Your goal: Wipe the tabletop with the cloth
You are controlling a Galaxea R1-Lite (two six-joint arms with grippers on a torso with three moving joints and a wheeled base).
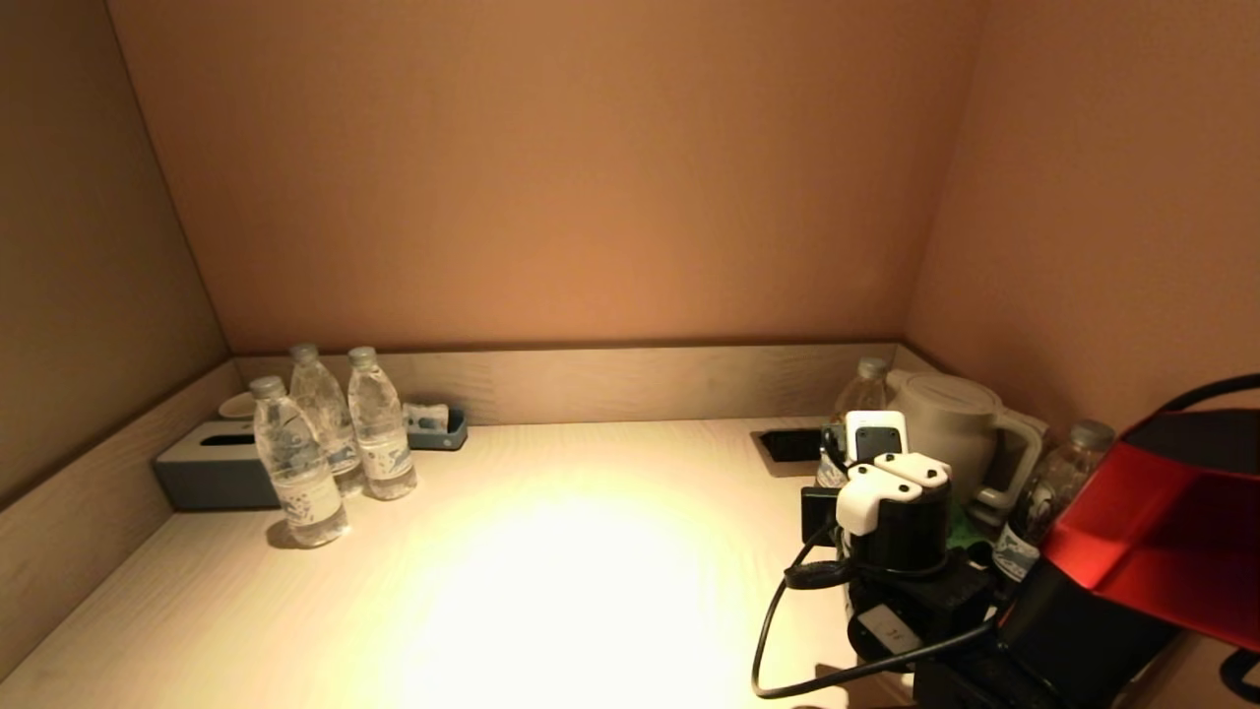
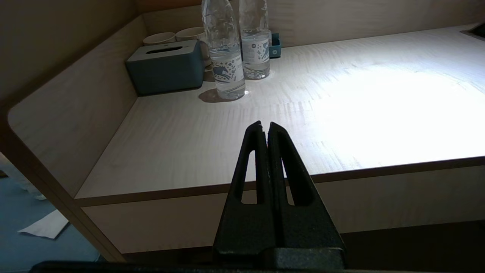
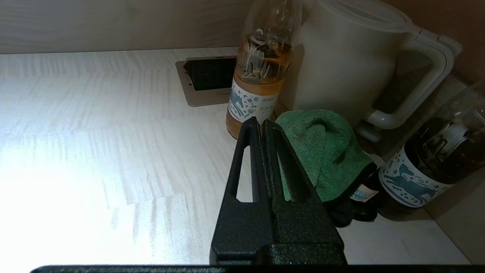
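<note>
The green cloth (image 3: 326, 151) lies bunched at the table's right rear, draped over a dark object, between a bottle and the kettle; a sliver of it shows in the head view (image 1: 970, 537). My right gripper (image 3: 261, 123) is shut and empty, hovering just left of the cloth and apart from it. Its arm (image 1: 891, 551) reaches in from the lower right. My left gripper (image 2: 264, 127) is shut and empty, held low in front of the table's front edge on the left. The pale wood tabletop (image 1: 591, 551) is brightly lit in the middle.
Three water bottles (image 1: 295, 473), a grey tissue box (image 1: 212, 473) and a small blue tray (image 1: 438, 428) stand at the back left. A white kettle (image 1: 950, 418), a brown-liquid bottle (image 3: 261, 76), another bottle (image 1: 1053, 492) and a socket recess (image 1: 787, 445) crowd the right rear. Walls enclose three sides.
</note>
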